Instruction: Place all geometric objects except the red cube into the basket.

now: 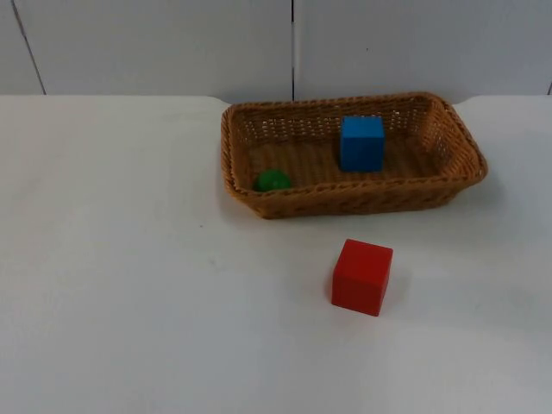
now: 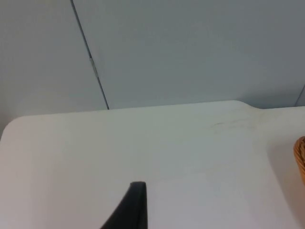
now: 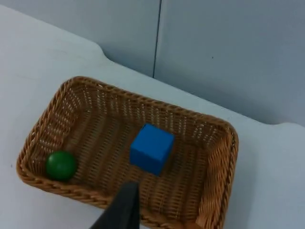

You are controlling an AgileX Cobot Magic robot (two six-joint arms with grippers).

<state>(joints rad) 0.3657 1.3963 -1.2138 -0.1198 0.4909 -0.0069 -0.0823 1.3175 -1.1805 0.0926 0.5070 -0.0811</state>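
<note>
The wicker basket (image 1: 470, 147) sits at the back of the white surface (image 1: 129, 285). Inside it are a blue cube (image 1: 361, 142) and a green ball (image 1: 272, 180). The red cube (image 1: 362, 276) stands on the surface near the basket's front. I cannot tell how open either hand is.

A white table top (image 1: 129, 285) is bounded at its far edge by a grey partition wall. A brown woven wicker basket (image 1: 259, 203) is set near that far edge, and a red cube (image 1: 361, 276) nearer the front edge.
</note>
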